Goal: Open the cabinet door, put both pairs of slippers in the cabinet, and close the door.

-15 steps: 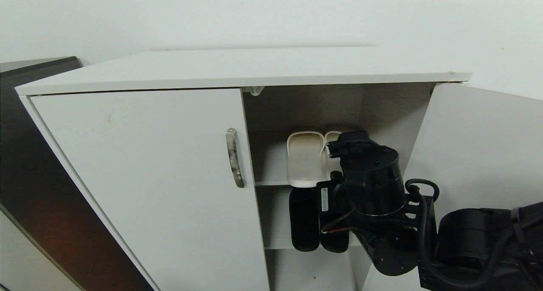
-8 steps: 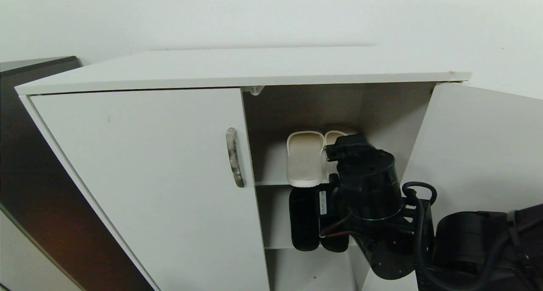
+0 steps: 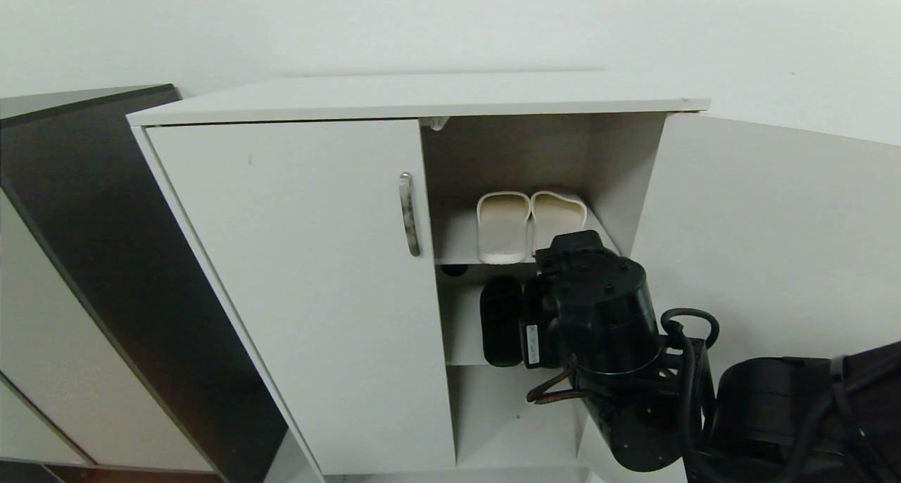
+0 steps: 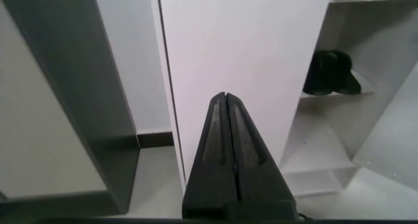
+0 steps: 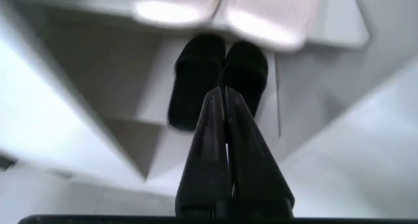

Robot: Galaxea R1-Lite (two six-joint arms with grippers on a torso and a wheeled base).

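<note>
White slippers (image 3: 503, 226) sit on the upper shelf of the open cabinet (image 3: 422, 96), black slippers (image 3: 501, 321) on the shelf below. The right gripper (image 5: 225, 92) hangs before the black pair, jaws together and empty; the left gripper (image 4: 225, 96), jaws together, faces the shut left door (image 3: 295, 258).

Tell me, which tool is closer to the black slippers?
Right. The right tool is just in front of the black slippers; the left tool is farther away, facing the closed door.
</note>
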